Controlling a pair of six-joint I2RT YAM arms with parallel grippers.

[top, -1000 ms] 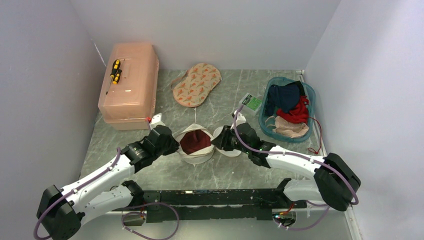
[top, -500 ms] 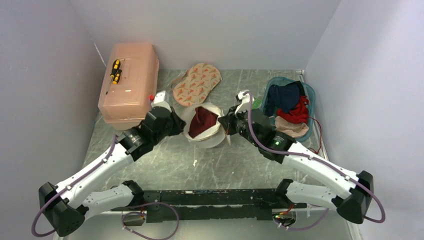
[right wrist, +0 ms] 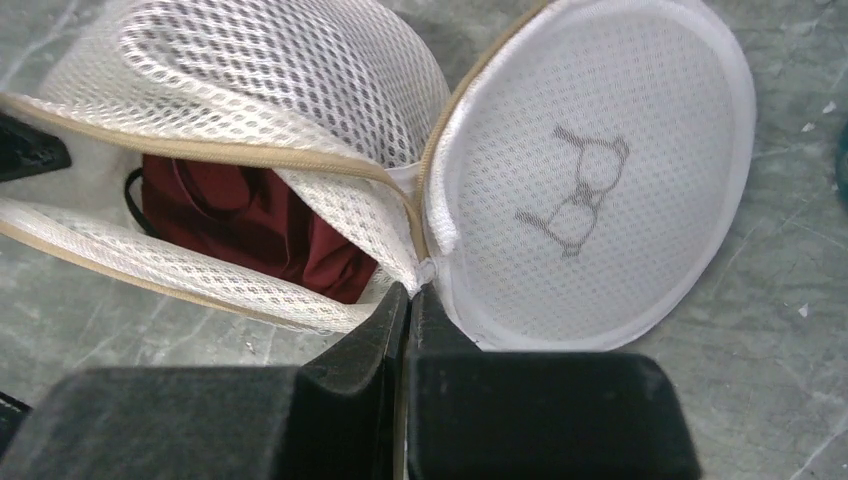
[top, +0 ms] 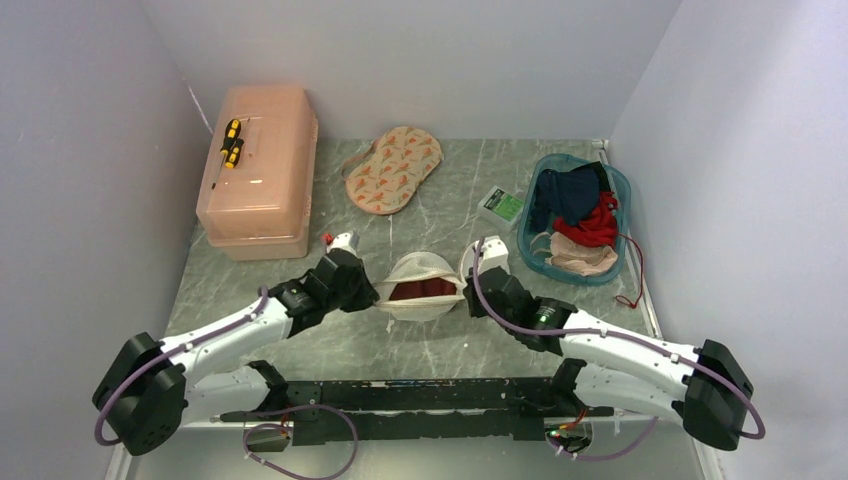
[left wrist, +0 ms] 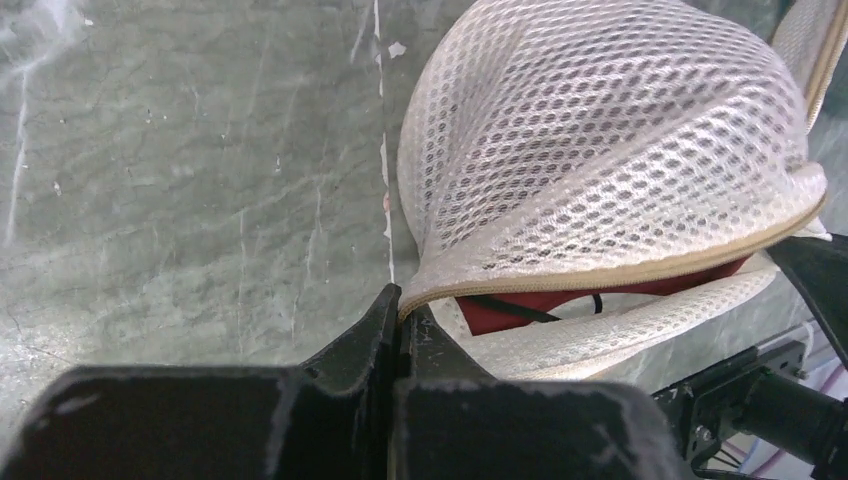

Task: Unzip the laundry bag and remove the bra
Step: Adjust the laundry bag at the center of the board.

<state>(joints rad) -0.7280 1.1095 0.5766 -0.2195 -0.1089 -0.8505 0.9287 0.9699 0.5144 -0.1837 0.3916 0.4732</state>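
laundry bag (top: 421, 285) lies on its side in the middle of the table (top: 250, 300), between the two grippers, long axis running left to right. its mouth is a slit facing up, squashed flat into an eye shape. round lid (right wrist: 590, 190) with the bra icon hangs open on the right end, flat face turned toward the right wrist camera. one bra (top: 420, 291), dark maroon, sits inside the bag, seen through the slit; in the right wrist view it is bunched in the gap between the two mesh walls, with a thin black strap at its left.

left gripper (left wrist: 402, 305): fingers pressed together, pinching the cream zipper rim at the bag's left end. right gripper (right wrist: 408, 300): fingers pressed together, pinching the rim at the right end, just where the lid joins the bag. bag looks stretched between them.

counts: one mesh bag, one maroon bra, two grippers. also one pink box (top: 258, 170) at back left with two yellow and black tools (top: 231, 143) on top, one beige padded piece with orange marks (top: 393, 168) at back centre, one teal basket (top: 541, 250) of clothes on the right, one small green and white pack (top: 500, 207) beside it.
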